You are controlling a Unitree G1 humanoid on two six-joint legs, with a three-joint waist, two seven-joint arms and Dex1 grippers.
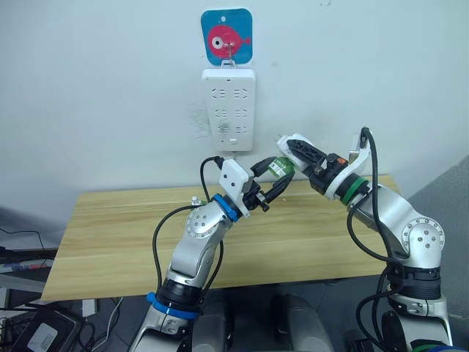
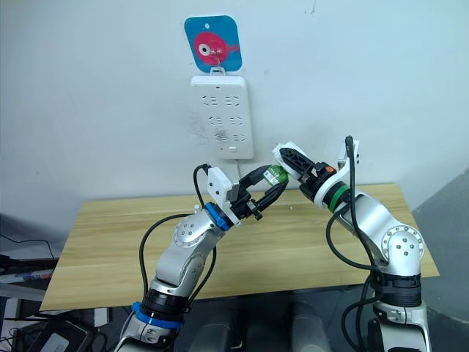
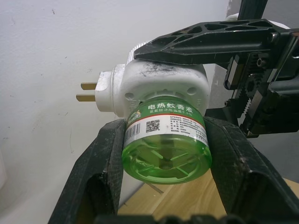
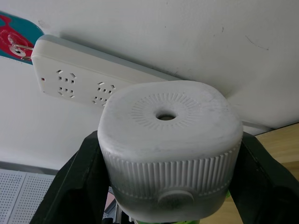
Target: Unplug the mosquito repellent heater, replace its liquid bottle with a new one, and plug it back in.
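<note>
The mosquito repellent heater [image 3: 161,84] is a white rounded unit with a round vent hole [image 4: 165,116] and two metal prongs [image 3: 86,92]. It hangs in the air above the table, just below the wall strip. My right gripper [image 1: 297,152] is shut on its body, one black finger [image 3: 205,42] lying along its side. A green liquid bottle [image 3: 166,149] with a printed label sits in the heater's underside. My left gripper [image 1: 270,183] is shut on this bottle, with a finger [image 3: 100,172] pressed against each side.
A tall white power strip [image 1: 229,110] hangs on the wall from a blue hook plate with a pink fish [image 1: 226,37]; its sockets show no plugs. A wooden table [image 1: 132,235] stands against the wall beneath both arms.
</note>
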